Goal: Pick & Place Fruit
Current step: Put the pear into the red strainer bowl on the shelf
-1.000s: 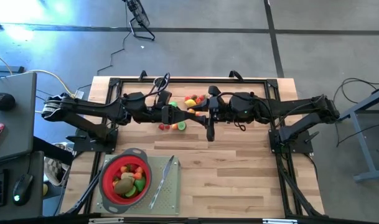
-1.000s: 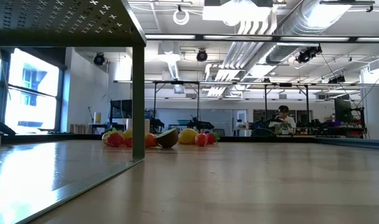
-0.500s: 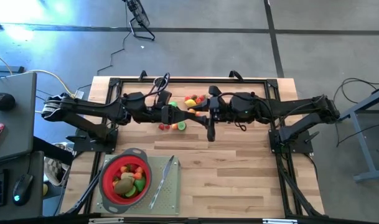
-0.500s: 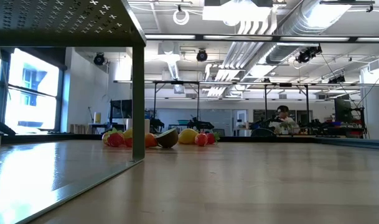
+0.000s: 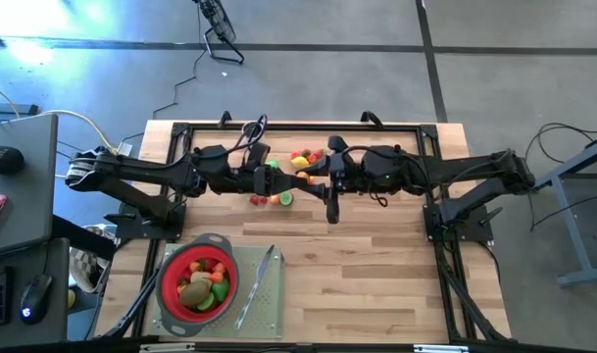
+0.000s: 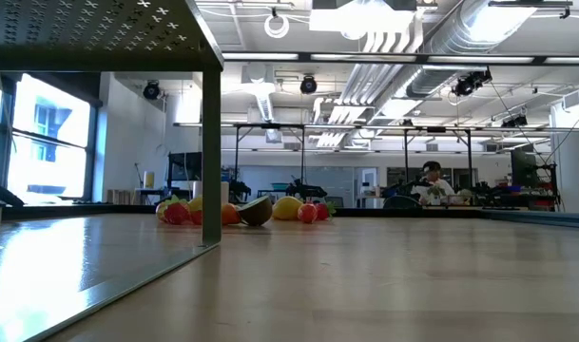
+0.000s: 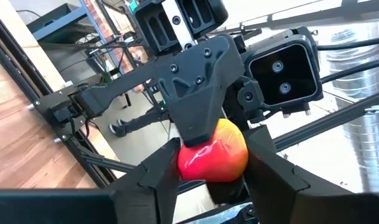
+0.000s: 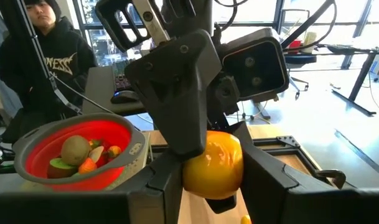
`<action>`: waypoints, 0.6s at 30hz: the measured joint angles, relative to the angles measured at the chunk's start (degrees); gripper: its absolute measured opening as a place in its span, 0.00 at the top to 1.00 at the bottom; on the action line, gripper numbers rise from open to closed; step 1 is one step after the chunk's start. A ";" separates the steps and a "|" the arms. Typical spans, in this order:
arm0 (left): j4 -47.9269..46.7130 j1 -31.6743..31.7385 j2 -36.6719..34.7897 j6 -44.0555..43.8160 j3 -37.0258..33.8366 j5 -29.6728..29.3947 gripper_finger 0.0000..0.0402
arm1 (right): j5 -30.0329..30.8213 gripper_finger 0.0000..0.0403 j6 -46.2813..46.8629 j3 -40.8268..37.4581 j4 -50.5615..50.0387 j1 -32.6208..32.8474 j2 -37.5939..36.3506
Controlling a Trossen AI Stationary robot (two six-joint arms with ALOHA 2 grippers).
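Two claws meet nose to nose over the far middle of the table (image 5: 376,284), roughly at twelve o'clock from where I stand at its near edge. The left claw (image 7: 205,180) is pinched on a red-and-yellow toy fruit (image 7: 213,157), and the right claw (image 8: 205,177) grips the same kind of piece, seen from its yellow side (image 8: 213,163); whether both hold one fruit or each its own, I cannot tell. The remaining loose fruit (image 5: 306,159) lies in a small heap beneath and beside the claws, with a few pieces (image 5: 272,199) just toward six o'clock. In my judgement these are light, hard, smooth-skinned toys: rounded, likely to slip or roll, not fragile, best taken across the widest part. The red strainer (image 5: 171,284) sits at about eight o'clock on a grey perforated board (image 5: 269,309), already carrying several pieces, with a slim knife (image 5: 259,284) lying beside it at its three o'clock side. The chief obstruction is the other arm itself, close in front. A person (image 8: 43,56) stands beyond the table.
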 joint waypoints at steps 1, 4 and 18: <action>-0.02 0.00 0.01 0.02 0.00 -0.01 0.62 | -0.13 0.67 -0.03 0.00 -0.01 -0.01 0.00; -0.07 0.00 0.07 0.00 0.00 0.00 0.62 | -2.63 0.65 -0.17 -0.02 -0.08 -0.05 0.07; 0.88 0.04 -0.41 2.66 0.00 0.03 0.62 | -3.98 0.34 0.92 -0.08 0.07 0.17 -1.15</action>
